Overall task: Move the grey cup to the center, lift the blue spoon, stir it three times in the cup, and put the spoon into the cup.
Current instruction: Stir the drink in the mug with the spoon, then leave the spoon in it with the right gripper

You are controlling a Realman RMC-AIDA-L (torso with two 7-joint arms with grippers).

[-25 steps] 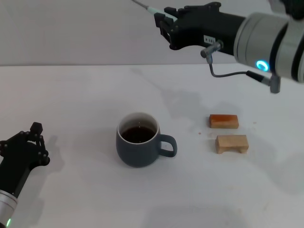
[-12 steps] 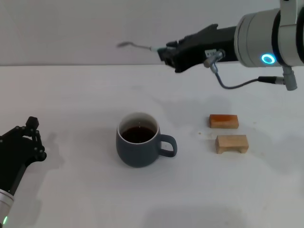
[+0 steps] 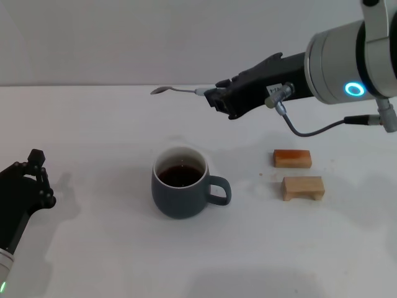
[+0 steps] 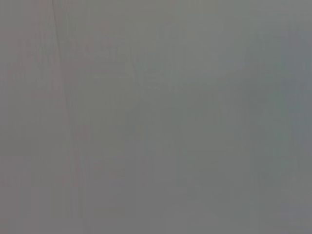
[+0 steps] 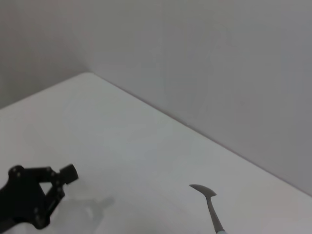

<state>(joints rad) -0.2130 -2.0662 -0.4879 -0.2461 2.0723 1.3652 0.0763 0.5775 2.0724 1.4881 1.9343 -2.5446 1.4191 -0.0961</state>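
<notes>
A plain white tabletop (image 3: pixel 111 124) runs back to a bare grey-white wall (image 3: pixel 124 37), the two meeting in a straight line behind the work. The right gripper (image 3: pixel 214 97) hangs in the air above the tabletop, its jaws clamped on the handle end of the blue spoon (image 3: pixel 177 90). The spoon sticks out level from the jaws toward the robot's left, its metal bowl at the far tip. In the right wrist view the spoon (image 5: pixel 208 204) shows against the white surface. The grey cup (image 3: pixel 183 182), holding dark liquid, stands on the tabletop below the jaws and nearer the robot, handle toward the right. Two wooden blocks (image 3: pixel 296 172) lie to the right of the cup. The left gripper (image 3: pixel 31 180) rests low at the robot's left, well apart from the cup; its jaws are shut.
</notes>
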